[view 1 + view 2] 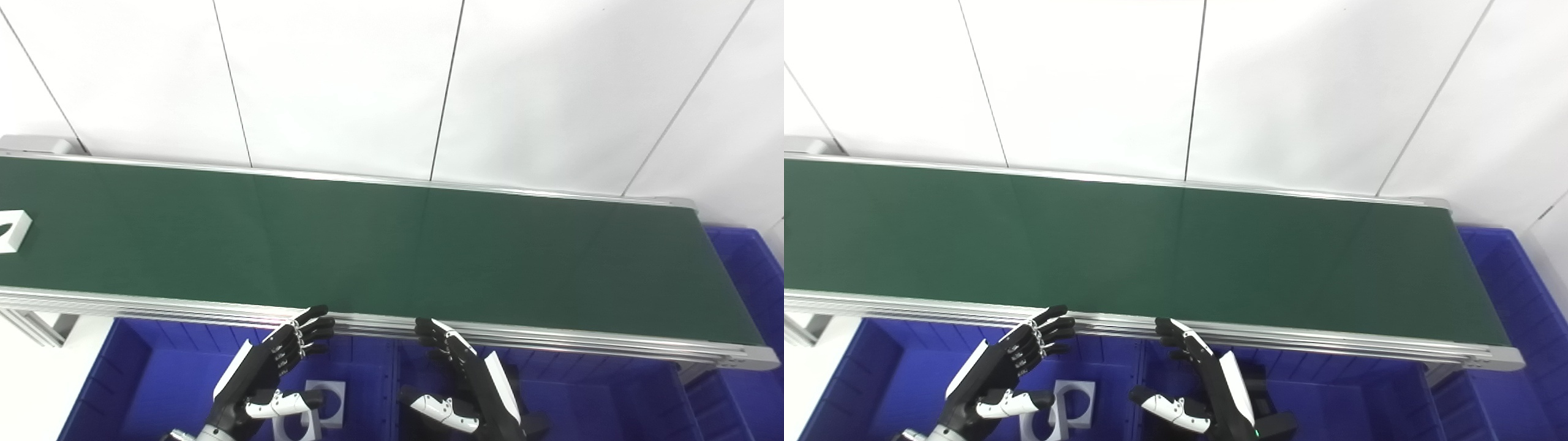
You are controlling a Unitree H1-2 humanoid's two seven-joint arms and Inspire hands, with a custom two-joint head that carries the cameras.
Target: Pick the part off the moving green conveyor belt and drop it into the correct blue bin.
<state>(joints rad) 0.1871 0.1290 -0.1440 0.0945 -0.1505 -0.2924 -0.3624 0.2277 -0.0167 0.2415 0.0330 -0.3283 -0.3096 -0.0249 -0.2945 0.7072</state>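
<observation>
A white square part (12, 230) with a hole lies on the green conveyor belt (380, 251) at the far left edge of the left eye view; the right eye view does not reach it. My left hand (269, 367) hovers open over the left blue bin (147, 380), below the belt's near rail. My right hand (465, 380) is open over the middle blue bin (576, 392), fingers toward the rail. Neither hand holds anything.
White square parts with round holes (327, 407) lie in the left bin under my left hand. A dark part (1268, 407) lies in the middle bin behind my right hand. Another blue bin (747, 269) stands past the belt's right end. A white panelled wall runs behind.
</observation>
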